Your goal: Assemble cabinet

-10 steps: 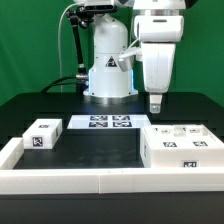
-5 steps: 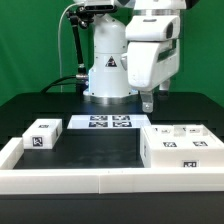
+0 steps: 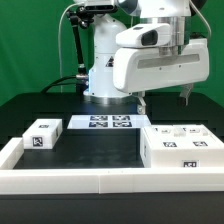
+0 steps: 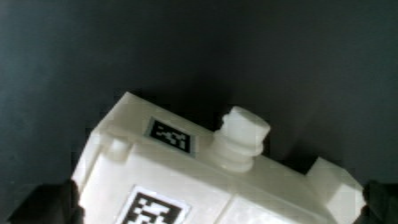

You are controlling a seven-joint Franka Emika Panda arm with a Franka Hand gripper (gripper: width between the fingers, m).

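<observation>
The cabinet (image 3: 181,145) is the large white tagged box at the exterior view's right, near the front rail. My gripper (image 3: 164,100) hangs above and slightly behind it, with its fingers spread wide and nothing between them. In the wrist view the cabinet (image 4: 196,165) fills the lower part, showing two square tags and raised knobs on top. The dark fingertips (image 4: 43,205) stand at either side of it, apart from it. A small white tagged block (image 3: 42,134) lies at the exterior view's left.
The marker board (image 3: 108,123) lies flat at the table's middle back, in front of the robot base (image 3: 108,70). A low white border rail (image 3: 90,180) runs along the front and left edge of the black table.
The wrist has turned about its vertical axis over the last second. The gripper was seen edge-on and now faces broadside with both fingers showing apart. The cabinet and small block have not moved.
</observation>
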